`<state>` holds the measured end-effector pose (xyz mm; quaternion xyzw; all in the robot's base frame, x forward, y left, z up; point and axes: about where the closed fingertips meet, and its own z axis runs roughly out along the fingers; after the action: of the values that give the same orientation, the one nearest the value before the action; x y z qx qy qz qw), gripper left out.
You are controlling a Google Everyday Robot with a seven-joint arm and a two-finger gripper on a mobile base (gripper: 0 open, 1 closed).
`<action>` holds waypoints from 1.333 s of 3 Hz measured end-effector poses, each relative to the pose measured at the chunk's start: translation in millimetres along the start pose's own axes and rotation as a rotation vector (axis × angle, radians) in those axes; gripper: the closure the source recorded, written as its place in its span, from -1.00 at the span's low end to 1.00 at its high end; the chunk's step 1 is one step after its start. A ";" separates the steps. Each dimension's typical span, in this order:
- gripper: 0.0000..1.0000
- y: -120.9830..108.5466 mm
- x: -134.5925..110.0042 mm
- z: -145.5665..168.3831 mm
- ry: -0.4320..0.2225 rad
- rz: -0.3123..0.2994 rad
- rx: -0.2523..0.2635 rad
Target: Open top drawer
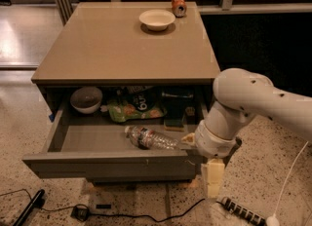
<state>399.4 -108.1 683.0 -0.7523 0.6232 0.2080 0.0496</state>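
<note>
By right front corner of pulled-out top drawer (107, 164), fingers (188, 139), apart or together unclear.

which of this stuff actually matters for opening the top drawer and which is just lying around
Job:
top drawer, pulled out
gripper, low beside the drawer's right front corner

Lying about:
white bowl and can on the cabinet top
grey bowl, green bag and plastic bottle inside the drawer
power strip on the floor

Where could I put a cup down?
The tan tabletop before the white bowl and orange can is bare. The dark grey top drawer's left floor is free; its back is crowded, and the hand sits beside the clear plastic bottle.
</note>
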 end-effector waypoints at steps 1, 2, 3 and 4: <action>-1.00 -26.5 -7.8 11.3 -0.001 -0.004 -0.045; -1.00 -26.5 -7.8 11.4 -0.001 -0.004 -0.045; -1.00 -8.2 -6.6 15.1 0.001 -0.023 -0.063; -1.00 21.0 -7.3 22.7 0.008 -0.059 -0.102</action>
<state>372.6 -98.4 669.0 -0.7726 0.5896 0.2351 0.0146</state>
